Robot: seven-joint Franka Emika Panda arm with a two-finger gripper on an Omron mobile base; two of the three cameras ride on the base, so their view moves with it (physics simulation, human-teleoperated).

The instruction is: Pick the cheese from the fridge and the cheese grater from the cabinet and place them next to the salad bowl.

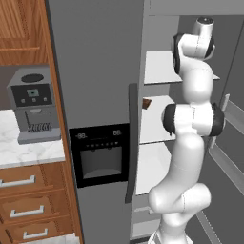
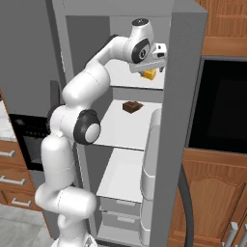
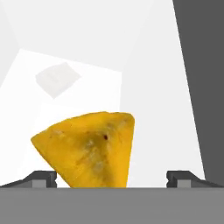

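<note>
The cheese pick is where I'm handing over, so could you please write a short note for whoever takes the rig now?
Gripper: jaws wide open, holding nothing, reaching into the open fridge on an upper shelf.
Cheese: sitting on that white shelf, right in front of the hand and between the two fingertips, not yet gripped.
Done: fridge opened, hand lined up on the cheese.
Left: close on the cheese and carry it to the salad bowl, then fetch the cheese grater from the cabinet.

Some digits on the fridge [image 1: 95, 71] panel are readable.
</note>
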